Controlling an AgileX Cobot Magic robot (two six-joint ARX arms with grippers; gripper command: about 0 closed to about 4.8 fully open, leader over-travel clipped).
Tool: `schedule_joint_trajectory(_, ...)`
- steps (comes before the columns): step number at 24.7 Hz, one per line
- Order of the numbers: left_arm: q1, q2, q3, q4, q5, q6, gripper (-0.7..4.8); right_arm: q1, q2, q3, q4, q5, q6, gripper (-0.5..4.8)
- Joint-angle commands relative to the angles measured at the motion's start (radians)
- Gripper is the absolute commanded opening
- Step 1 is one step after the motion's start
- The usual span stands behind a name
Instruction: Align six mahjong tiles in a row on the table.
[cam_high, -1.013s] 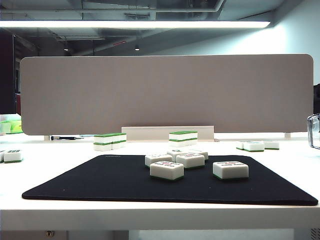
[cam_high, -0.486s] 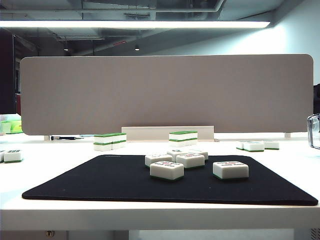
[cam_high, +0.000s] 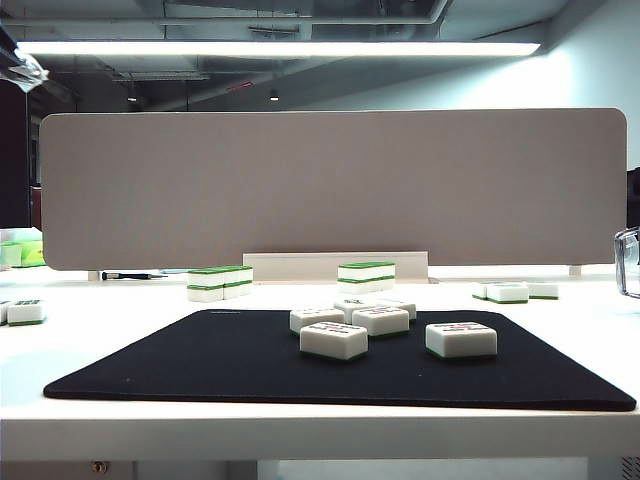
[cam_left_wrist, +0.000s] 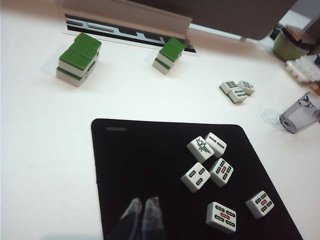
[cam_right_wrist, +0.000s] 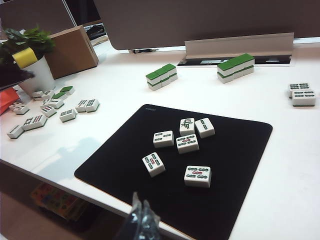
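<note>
Left claw (cam_left_wrist: 143, 212): hanging pinched together, gripping nothing, off the mat's (cam_left_wrist: 135, 165) left side.
Right claw (cam_right_wrist: 140, 217): looking closed and empty, hovering off the mat's front edge.
Tiles (cam_left_wrist: 210, 172): six are lying scattered, face up, on the mat; none lined up yet.
Table (cam_left_wrist: 45, 150): waiting partly bare beside the mat.
Handling: I'm judging them hard, smooth, light, likely slippery; I'm planning to pinch the long sides.
Writing: mat is showing a word, maybe "NEEBON"; too small to be sure.
</note>
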Motion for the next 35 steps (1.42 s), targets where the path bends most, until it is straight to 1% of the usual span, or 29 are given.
schedule_joint_trajectory(1, -0.047, 0.072, 0.056, -0.002, 0.006, 0.068, 0.17, 0.001, -0.014, 0.002, 0.009, -0.002, -0.003, -0.01)
schedule_joint_trajectory(4, -0.106, 0.142, 0.101, -0.002, 0.002, 0.105, 0.17, 0.001, -0.014, 0.002, 0.008, -0.001, -0.003, -0.01)
schedule_joint_trajectory(6, -0.167, 0.221, 0.159, -0.011, -0.046, 0.105, 0.17, 0.000, -0.014, 0.002, 0.008, 0.001, -0.003, -0.01)
schedule_joint_trajectory(10, -0.233, 0.326, 0.247, -0.043, -0.089, 0.106, 0.17, 0.000, -0.014, 0.002, 0.007, 0.001, -0.003, -0.01)
schedule_joint_trajectory(12, -0.261, 0.382, 0.293, -0.056, -0.088, 0.130, 0.17, 0.000, -0.014, 0.002, 0.005, 0.001, -0.003, -0.01)
schedule_joint_trajectory(14, -0.286, 0.439, 0.345, -0.089, -0.108, 0.160, 0.17, 0.000, -0.014, 0.002, -0.002, 0.002, -0.003, -0.01)
schedule_joint_trajectory(17, -0.314, 0.524, 0.431, -0.148, -0.149, 0.177, 0.17, 0.000, -0.014, 0.002, -0.014, 0.002, -0.003, -0.01)
schedule_joint_trajectory(22, -0.325, 0.669, 0.574, -0.237, -0.150, 0.187, 0.17, 0.000, -0.014, 0.002, -0.017, 0.002, -0.003, -0.01)
schedule_joint_trajectory(24, -0.334, 0.770, 0.682, -0.316, -0.151, 0.244, 0.17, 0.000, -0.014, 0.002, -0.017, 0.002, -0.003, -0.01)
schedule_joint_trajectory(26, -0.337, 0.815, 0.733, -0.350, -0.151, 0.263, 0.17, 0.000, -0.014, 0.002, -0.018, 0.002, -0.003, -0.01)
schedule_joint_trajectory(31, -0.353, 0.915, 0.845, -0.394, -0.152, 0.262, 0.17, 0.000, -0.014, 0.002, -0.018, 0.002, -0.003, -0.01)
schedule_joint_trajectory(33, -0.377, 0.974, 0.907, -0.414, -0.160, 0.264, 0.17, 0.000, -0.014, 0.002, -0.025, 0.002, -0.003, -0.01)
schedule_joint_trajectory(35, -0.399, 1.015, 0.948, -0.427, -0.187, 0.293, 0.17, 0.000, -0.013, 0.002, -0.032, 0.003, -0.003, -0.01)
